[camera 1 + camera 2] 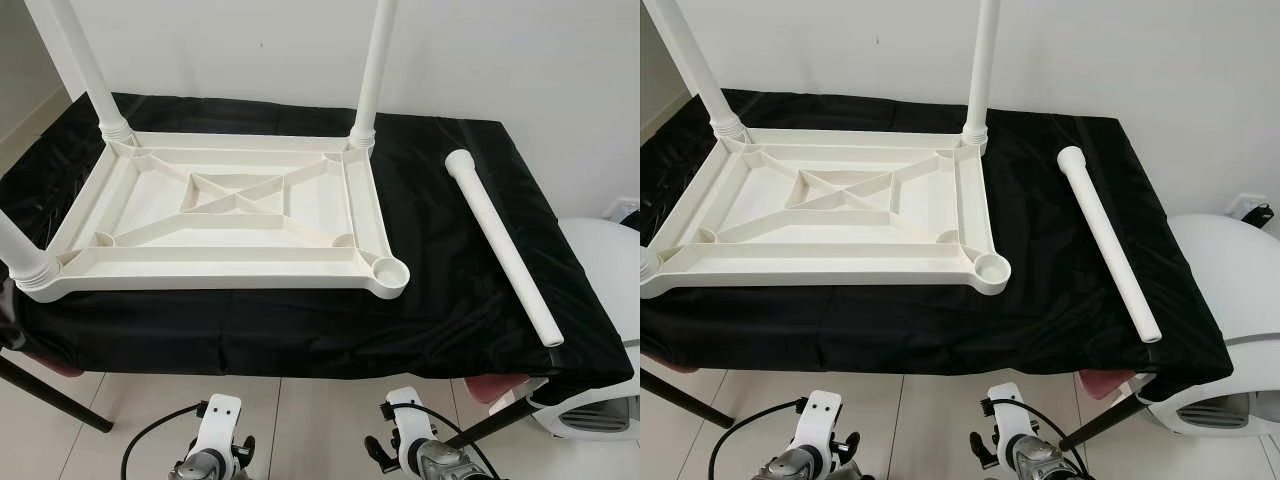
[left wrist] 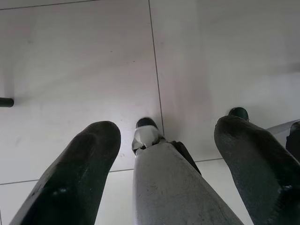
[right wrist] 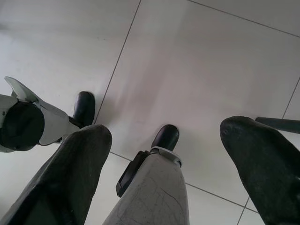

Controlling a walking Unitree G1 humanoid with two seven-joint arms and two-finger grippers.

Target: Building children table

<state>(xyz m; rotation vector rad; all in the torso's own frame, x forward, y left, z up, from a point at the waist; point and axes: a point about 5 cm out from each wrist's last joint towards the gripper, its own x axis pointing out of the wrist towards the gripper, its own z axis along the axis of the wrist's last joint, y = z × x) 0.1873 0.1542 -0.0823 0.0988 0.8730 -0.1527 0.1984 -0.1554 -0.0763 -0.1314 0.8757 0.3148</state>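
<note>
A white plastic children's tabletop [image 1: 225, 215] lies upside down on a black-covered table [image 1: 440, 310]. Legs stand in three of its corners: far left [image 1: 85, 65], far right [image 1: 372, 75] and near left [image 1: 20, 255]. The near right corner socket [image 1: 390, 270] is open. A loose white leg [image 1: 503, 243] lies on the cloth to the right of the tabletop. Both arms hang low below the table's front edge. My left gripper [image 2: 164, 159] is open over the tiled floor. My right gripper [image 3: 161, 161] is open too, holding nothing.
A white rounded appliance [image 1: 600, 300] stands at the right beside the table. Black table legs [image 1: 50, 395] slant to the tiled floor. A white wall runs behind the table. The tiled floor shows below the grippers.
</note>
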